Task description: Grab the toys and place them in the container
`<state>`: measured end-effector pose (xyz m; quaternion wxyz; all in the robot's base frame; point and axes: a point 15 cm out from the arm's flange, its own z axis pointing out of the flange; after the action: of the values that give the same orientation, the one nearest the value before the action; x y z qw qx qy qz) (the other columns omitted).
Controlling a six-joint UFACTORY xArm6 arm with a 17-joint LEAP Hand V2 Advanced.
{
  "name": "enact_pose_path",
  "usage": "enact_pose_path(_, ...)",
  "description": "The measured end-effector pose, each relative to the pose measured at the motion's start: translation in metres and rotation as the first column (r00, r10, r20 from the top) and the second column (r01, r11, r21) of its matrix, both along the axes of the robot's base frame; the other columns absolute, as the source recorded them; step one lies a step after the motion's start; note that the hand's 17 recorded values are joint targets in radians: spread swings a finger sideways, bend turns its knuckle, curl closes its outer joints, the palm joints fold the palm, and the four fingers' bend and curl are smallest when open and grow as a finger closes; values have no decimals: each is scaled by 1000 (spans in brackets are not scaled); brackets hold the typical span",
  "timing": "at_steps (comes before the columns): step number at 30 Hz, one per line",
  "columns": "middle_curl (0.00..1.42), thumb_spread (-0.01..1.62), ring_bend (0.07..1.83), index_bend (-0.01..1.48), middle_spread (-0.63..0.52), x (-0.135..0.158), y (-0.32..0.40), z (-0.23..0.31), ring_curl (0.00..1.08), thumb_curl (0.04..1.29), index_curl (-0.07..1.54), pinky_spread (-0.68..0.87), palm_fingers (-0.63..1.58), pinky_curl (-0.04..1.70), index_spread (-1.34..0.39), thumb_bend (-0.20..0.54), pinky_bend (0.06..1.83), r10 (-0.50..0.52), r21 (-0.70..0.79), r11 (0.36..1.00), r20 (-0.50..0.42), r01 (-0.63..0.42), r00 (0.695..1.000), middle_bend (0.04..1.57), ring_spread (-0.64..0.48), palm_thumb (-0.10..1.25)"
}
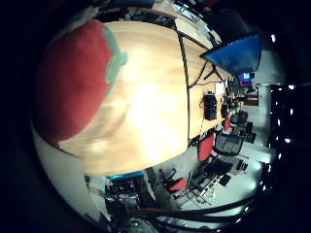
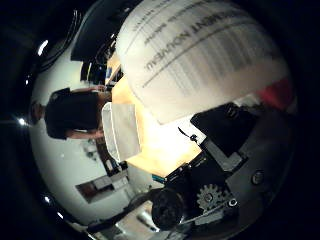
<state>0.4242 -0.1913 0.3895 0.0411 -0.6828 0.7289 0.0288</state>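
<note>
Toys are represented by one red plush toy (image 1: 73, 80) with a pale green patch on it, seen very close to the palm in the little finger side view, where much of the picture is filled by it. It is shown against a long light wooden table (image 1: 155, 97); whether it rests on the wood or is lifted off it cannot be told. A white container (image 2: 121, 131), a shallow translucent bin, is seen on the table in the thumb side view, well apart from the palm and near the table's edge. A large white sheet-like object with printed lines (image 2: 200, 55) is held very close to the thumb side camera and covers much of that view; a small strip of red is visible beside it. Black and geared parts of the hand (image 2: 220, 170) are seen next to it, but whether the fingers are spread or curled cannot be told. Office chairs with red and black backs (image 1: 218, 145) are seen on the floor beyond the table.
</note>
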Motion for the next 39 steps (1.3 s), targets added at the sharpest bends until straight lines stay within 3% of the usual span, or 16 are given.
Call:
enact_pose_path(8,589,935,1187,332,-447,27,85,21,464,414,564,-525,1192,453,-574,-17,1153,167,-6,986,13,-166,986,763,-350,1108)
enact_pose_path(16,590,937,1184,309,-446,39,194,26,463,412,601,-516,1191,460,-582,-17,1150,329,-14,944,13,-329,944,764,-352,1107)
enact_pose_path(28,592,940,1185,274,-449,31,339,35,464,411,648,-516,1192,468,-595,-17,1143,467,-13,884,36,-466,884,765,-347,1106)
enact_pose_path(39,594,949,1182,248,-451,2,447,31,462,408,683,-519,1193,472,-606,-16,1139,578,-19,816,63,-578,814,763,-351,1104)
